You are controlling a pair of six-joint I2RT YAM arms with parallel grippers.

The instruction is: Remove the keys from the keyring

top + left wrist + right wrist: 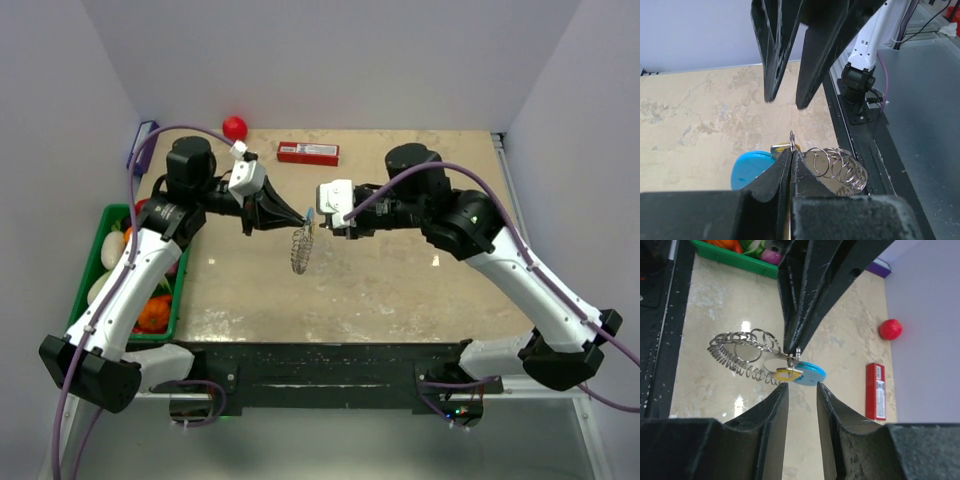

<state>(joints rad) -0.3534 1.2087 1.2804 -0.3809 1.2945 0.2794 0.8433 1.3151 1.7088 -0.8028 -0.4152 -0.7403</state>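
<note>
The keyring [300,250] is a floppy bunch of silvery wire loops [740,352] with a light-blue disc [812,374] at one end, hanging in the air above the table's middle. My left gripper [303,222] is shut on its small top ring, which sticks out above the pinched fingertips [782,162]. The coils [840,167] dangle beside them. A tiny yellow key [787,373] hangs from that ring next to the blue disc [752,167]. My right gripper [802,385] is open, its tips just short of the key and disc, with nothing between them.
A red box [308,153] and a red ball [234,127] lie at the back of the table. A green basket [110,215] of toy food stands at the left edge. A purple object [143,143] sits in the back left corner.
</note>
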